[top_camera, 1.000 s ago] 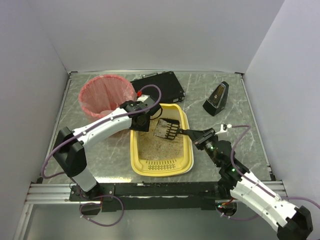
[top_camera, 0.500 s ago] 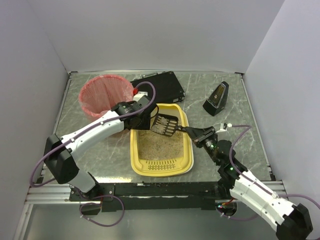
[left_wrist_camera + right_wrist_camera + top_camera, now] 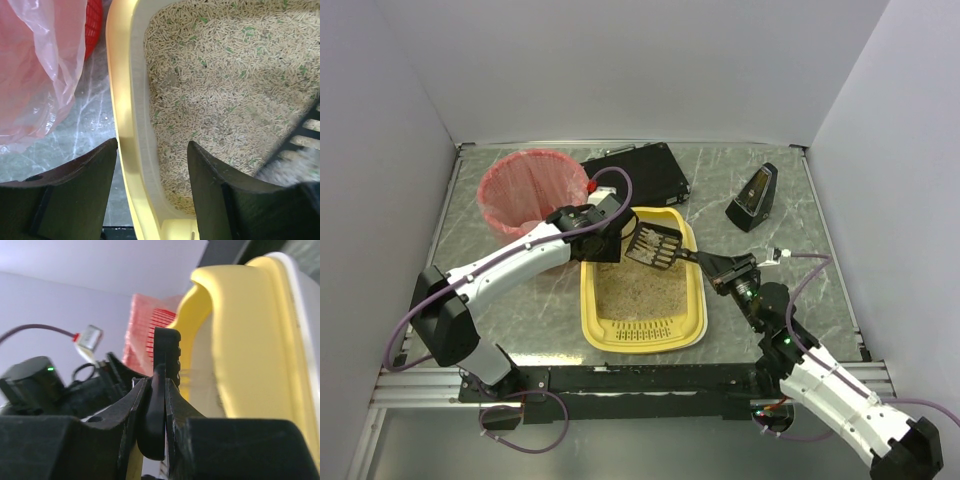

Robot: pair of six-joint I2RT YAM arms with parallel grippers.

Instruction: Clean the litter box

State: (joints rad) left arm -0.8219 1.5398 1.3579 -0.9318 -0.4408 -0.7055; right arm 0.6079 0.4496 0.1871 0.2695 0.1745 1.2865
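Observation:
The yellow litter box [image 3: 589, 300] lies in the middle of the table, with beige litter inside. My left gripper [image 3: 611, 244] is open at its far left corner. In the left wrist view the jaws straddle the yellow rim [image 3: 120, 115], one finger outside and one over the litter, and the left gripper [image 3: 152, 150] does not squeeze it. My right gripper [image 3: 706, 263] is shut on the handle of a black slotted scoop [image 3: 656, 247]. The scoop hangs over the box's far end with pale bits on it [image 3: 295, 160]. The handle [image 3: 157, 410] is clamped between the fingers of the right gripper [image 3: 156, 385].
A round bin with a pink liner [image 3: 532, 190] stands just left of the box, close to the left arm. A flat black case [image 3: 642, 172] lies behind the box. A black wedge-shaped object [image 3: 753, 197] stands at the back right. White walls enclose the table.
The left gripper's jaws have opened wider around the box's rim, and the left gripper has risen slightly. The scoop has shifted slightly toward the box's far end.

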